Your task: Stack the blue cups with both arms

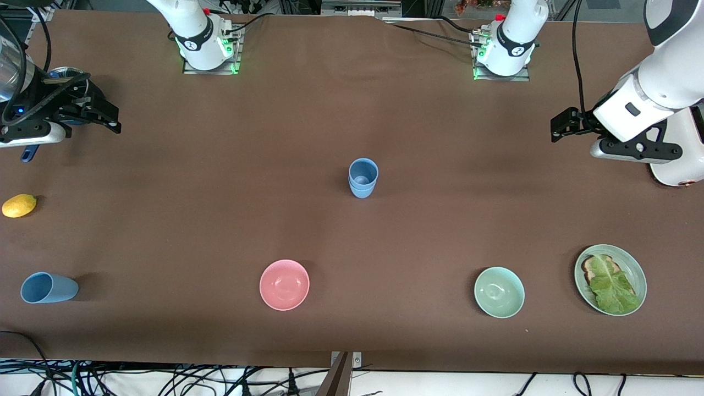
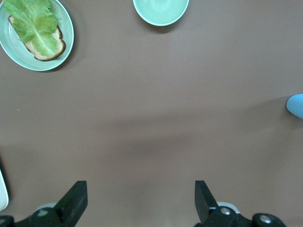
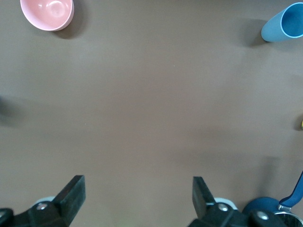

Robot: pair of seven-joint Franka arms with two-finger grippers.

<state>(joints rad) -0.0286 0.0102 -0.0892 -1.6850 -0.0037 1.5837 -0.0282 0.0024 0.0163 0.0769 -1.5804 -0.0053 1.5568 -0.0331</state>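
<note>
Two blue cups [image 1: 363,177] stand nested upright at the middle of the table; their edge shows in the left wrist view [image 2: 296,105]. A third blue cup [image 1: 48,287] lies on its side near the front camera at the right arm's end; it also shows in the right wrist view [image 3: 284,23]. My right gripper [image 1: 113,116] is open and empty, up over bare table at the right arm's end [image 3: 137,189]. My left gripper [image 1: 554,127] is open and empty, up over bare table at the left arm's end [image 2: 140,194].
A pink bowl [image 1: 284,284], a pale green bowl [image 1: 499,292] and a plate with bread and lettuce [image 1: 610,279] sit near the front camera. A lemon [image 1: 19,205] and a navy saucepan [image 3: 265,208] are at the right arm's end. A white appliance [image 1: 674,168] sits under the left arm.
</note>
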